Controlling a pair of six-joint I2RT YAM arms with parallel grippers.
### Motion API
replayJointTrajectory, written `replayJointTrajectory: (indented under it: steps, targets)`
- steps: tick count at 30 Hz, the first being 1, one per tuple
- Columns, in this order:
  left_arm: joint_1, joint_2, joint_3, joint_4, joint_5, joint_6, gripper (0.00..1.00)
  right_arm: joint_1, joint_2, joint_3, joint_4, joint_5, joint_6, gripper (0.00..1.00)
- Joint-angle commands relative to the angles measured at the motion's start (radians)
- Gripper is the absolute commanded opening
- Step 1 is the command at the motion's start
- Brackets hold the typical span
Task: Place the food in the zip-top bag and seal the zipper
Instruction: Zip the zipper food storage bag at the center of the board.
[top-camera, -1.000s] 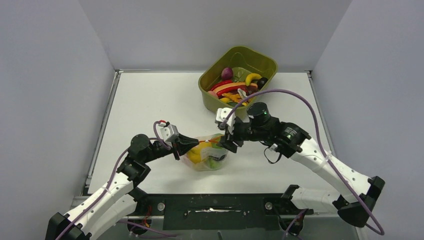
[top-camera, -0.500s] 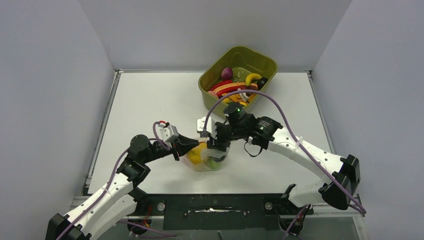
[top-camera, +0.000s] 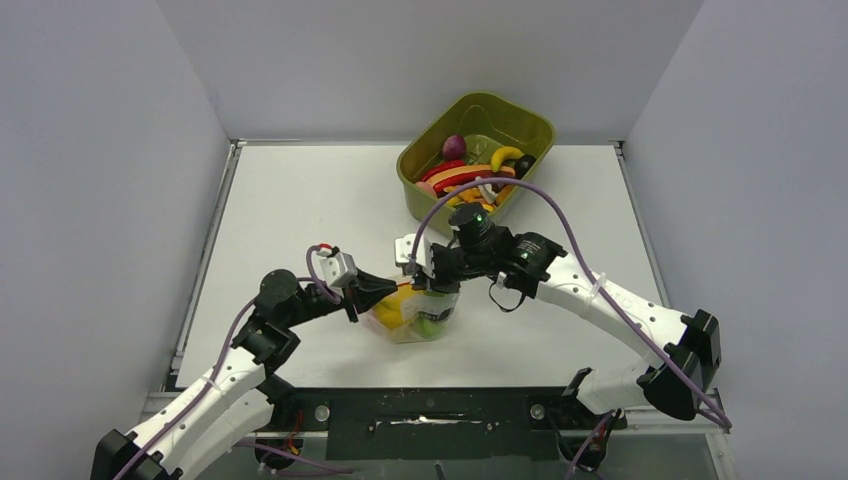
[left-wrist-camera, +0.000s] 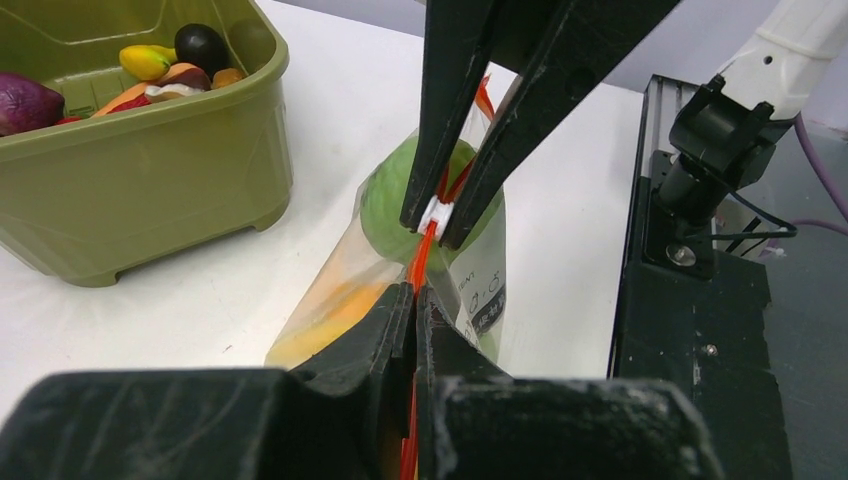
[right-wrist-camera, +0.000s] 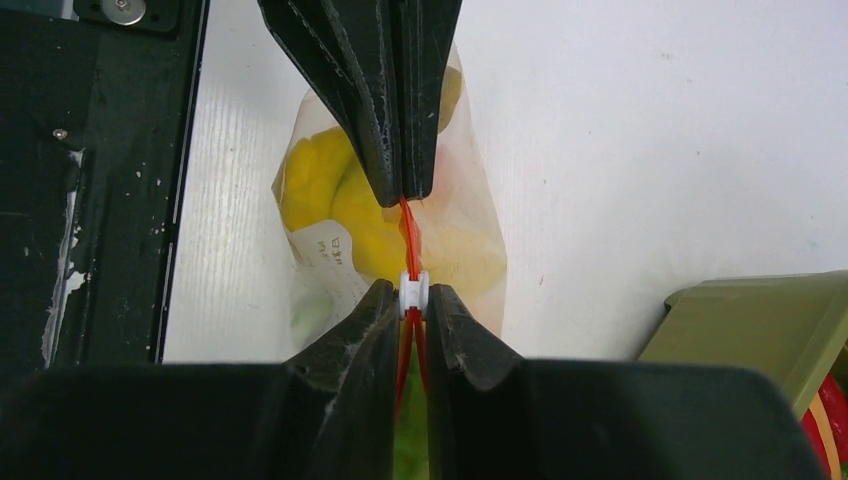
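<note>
One zip-top bag (top-camera: 425, 322) sits nearest the bases. Food (right-wrist-camera: 312, 188) inside: we count two pieces for sure, yellow and green. Left gripper (left-wrist-camera: 413, 295) pinches the zipper (right-wrist-camera: 409, 235) at the bag's left end. Right gripper (right-wrist-camera: 413, 292) is clamped on its one white slider (left-wrist-camera: 433, 212). The strip runs straight between them. One tub (left-wrist-camera: 150, 190) lies beyond the bag.

Both arms wear white link shells between black joint housings: left arm (top-camera: 215, 385), right arm (top-camera: 620, 310). A purple cable (top-camera: 500, 181) loops along each (the left one also carries a short red wire (top-camera: 320, 244)). Each tool has black wedge-shaped fingers, left tool (top-camera: 396, 290) and right tool (top-camera: 432, 286), behind a pale grey camera block (top-camera: 340, 267). A green light (top-camera: 478, 213) glows on the right wrist.
</note>
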Motion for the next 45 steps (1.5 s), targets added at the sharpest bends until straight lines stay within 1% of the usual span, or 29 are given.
replayJointTrajectory:
  steps: [1, 4, 7, 10, 13, 21, 24, 25, 26, 27, 30, 32, 37, 42, 44, 45]
  targets:
    - [0.011, -0.044, 0.062, -0.058, -0.014, 0.064, 0.00, -0.056, -0.076, -0.015, 0.051, -0.040, -0.010, 0.00]
    - [0.031, -0.047, 0.065, -0.098, -0.006, 0.070, 0.00, -0.111, -0.114, -0.046, 0.021, -0.074, -0.021, 0.00]
    - [0.050, -0.048, 0.048, -0.074, 0.020, 0.055, 0.00, -0.141, -0.136, -0.060, -0.041, -0.117, -0.052, 0.00]
    - [0.063, -0.051, 0.033, -0.042, 0.033, 0.037, 0.00, -0.151, -0.153, -0.062, -0.107, -0.112, -0.069, 0.00]
    - [0.070, -0.044, 0.036, -0.044, 0.043, 0.039, 0.00, -0.162, -0.176, -0.063, -0.146, -0.089, -0.071, 0.00]
    - [0.088, -0.044, 0.025, -0.059, 0.056, 0.048, 0.00, -0.225, -0.249, -0.075, -0.213, -0.072, -0.071, 0.00]
    - [0.090, -0.026, 0.030, -0.011, 0.149, 0.050, 0.00, -0.226, -0.235, -0.068, -0.192, -0.140, -0.066, 0.00]
    - [0.089, -0.013, 0.038, 0.007, 0.180, 0.052, 0.11, -0.221, -0.223, -0.058, -0.186, -0.174, -0.065, 0.00]
    - [0.088, 0.001, 0.052, 0.017, 0.210, 0.053, 0.24, -0.217, -0.210, -0.049, -0.180, -0.206, -0.065, 0.00]
    - [0.087, 0.020, 0.065, 0.033, 0.233, 0.048, 0.32, -0.211, -0.197, -0.038, -0.170, -0.216, -0.062, 0.00]
    - [0.078, 0.071, 0.112, 0.055, 0.281, 0.052, 0.40, -0.189, -0.179, -0.021, -0.126, -0.224, -0.056, 0.00]
    - [0.066, 0.103, 0.132, 0.056, 0.285, 0.070, 0.48, -0.176, -0.163, -0.004, -0.120, -0.227, -0.060, 0.00]
    - [0.023, 0.182, 0.179, 0.027, 0.318, 0.122, 0.51, -0.158, -0.123, 0.020, -0.109, -0.223, -0.061, 0.00]
    - [-0.037, 0.233, 0.192, 0.006, 0.284, 0.167, 0.51, -0.149, -0.110, 0.022, -0.062, -0.210, -0.024, 0.00]
    - [-0.063, 0.245, 0.193, 0.005, 0.249, 0.188, 0.48, -0.145, -0.109, 0.024, -0.056, -0.211, -0.019, 0.00]
    - [-0.069, 0.254, 0.195, 0.002, 0.236, 0.199, 0.44, -0.144, -0.109, 0.024, -0.053, -0.210, -0.017, 0.00]
